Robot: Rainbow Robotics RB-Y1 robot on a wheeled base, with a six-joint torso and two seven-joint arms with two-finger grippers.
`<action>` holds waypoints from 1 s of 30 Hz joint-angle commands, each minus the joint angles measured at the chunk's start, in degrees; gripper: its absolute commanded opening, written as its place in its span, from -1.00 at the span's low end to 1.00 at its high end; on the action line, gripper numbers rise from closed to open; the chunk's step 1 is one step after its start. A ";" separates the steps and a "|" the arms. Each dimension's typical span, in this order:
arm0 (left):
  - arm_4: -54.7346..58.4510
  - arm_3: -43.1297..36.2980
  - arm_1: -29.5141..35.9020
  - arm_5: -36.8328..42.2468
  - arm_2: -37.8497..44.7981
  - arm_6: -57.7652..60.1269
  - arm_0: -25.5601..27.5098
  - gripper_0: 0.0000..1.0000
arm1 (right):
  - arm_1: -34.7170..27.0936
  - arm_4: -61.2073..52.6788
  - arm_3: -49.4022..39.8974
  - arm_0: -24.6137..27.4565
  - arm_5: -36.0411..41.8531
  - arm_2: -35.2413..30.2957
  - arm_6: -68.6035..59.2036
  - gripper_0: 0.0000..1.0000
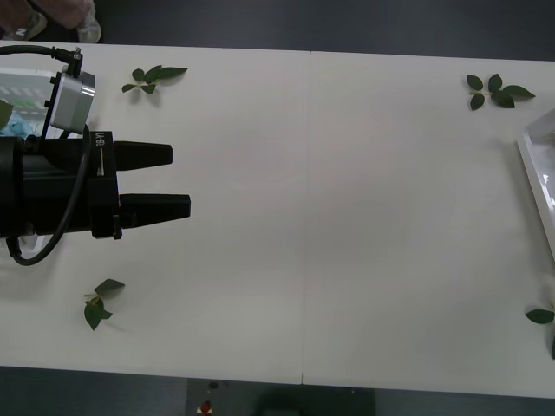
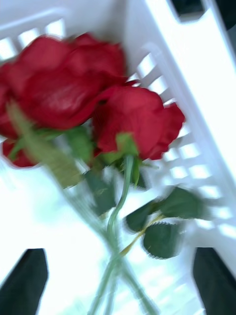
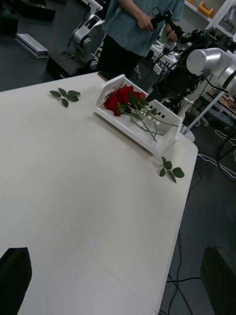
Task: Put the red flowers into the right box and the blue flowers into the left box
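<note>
The red flowers (image 2: 73, 83) lie in the right box (image 2: 196, 74), a white basket with slatted walls, their green stems running down between my right gripper's (image 2: 122, 253) open black fingers. From the left wrist view the red flowers (image 3: 123, 98) rest in the right box (image 3: 132, 130) at the table's far end, with the right arm (image 3: 169, 81) over it. My left gripper (image 1: 180, 180) hovers open and empty over the table's left part, pointing right. The left box (image 1: 19, 87) shows partly behind the left arm. The blue flowers are partly hidden.
Loose green leaf sprigs lie at the back left (image 1: 154, 78), back right (image 1: 497, 89), front left (image 1: 100, 303) and front right edge (image 1: 542, 316). The right box's rim (image 1: 533, 160) reaches in at the right edge. A seam (image 1: 306, 217) runs across the white table.
</note>
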 commanded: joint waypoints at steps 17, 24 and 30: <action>0.37 -1.57 -0.18 -0.53 -0.54 -2.87 -0.78 1.00 | -0.58 -34.53 -19.54 -0.98 21.46 -4.77 38.74 0.95; 0.37 -1.57 -0.18 -0.53 -0.54 -2.87 -0.78 1.00 | 3.82 -42.18 -23.76 -0.98 29.98 -10.21 55.53 0.95; 0.37 -1.57 -0.18 -0.53 -0.54 -2.87 -0.78 1.00 | 8.92 -45.08 -31.58 -0.98 34.99 -11.62 65.90 0.95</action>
